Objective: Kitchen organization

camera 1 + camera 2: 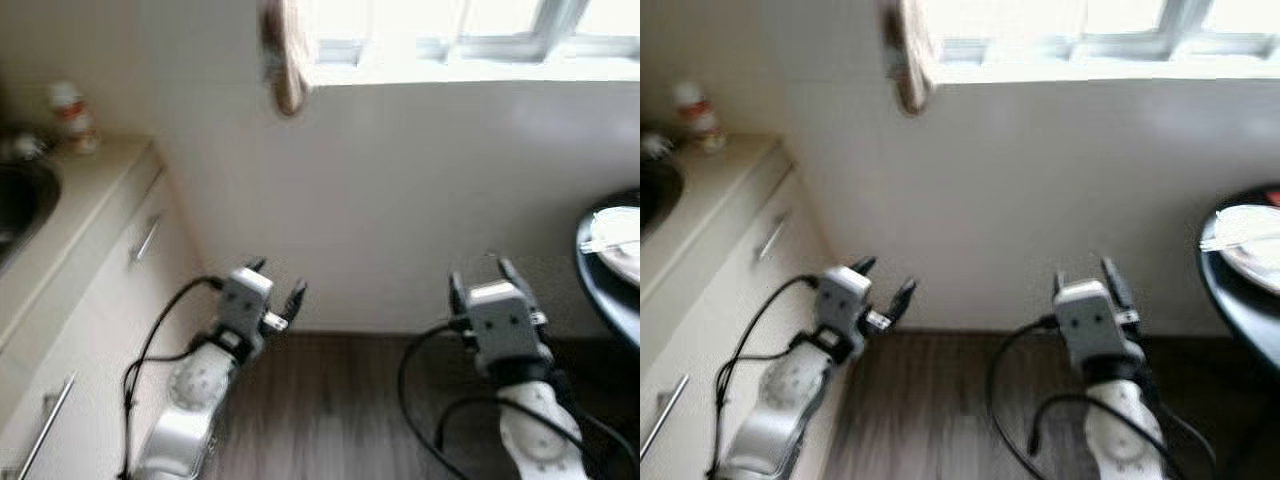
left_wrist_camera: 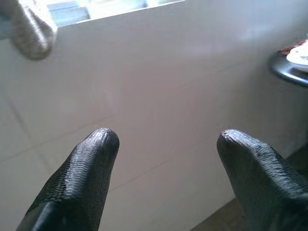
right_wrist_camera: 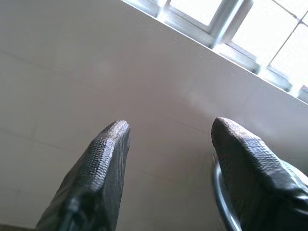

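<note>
The robot is facing a white wall under a window. Both the left gripper [image 1: 275,285] and the right gripper [image 1: 480,272] are holding their fingers apart, gripping nothing. A plate [image 1: 622,243] is sitting on the round black table [image 1: 600,290] off to the right, nearer the right gripper. The worktop [image 1: 70,215] with a bottle [image 1: 72,115] is lying left.

I saw a smooth, faintly glossy pale tiled wall [image 1: 400,200] above a dark wood-grain floor [image 1: 320,400]. My left gripper [image 2: 163,144] had matt black fingers [image 2: 86,178] with a fine woven texture. A knitted cloth [image 2: 29,29] hung up on the left. The cupboard handle [image 1: 145,240] looked like brushed metal. The black table [image 1: 610,290] on the right shone.
</note>
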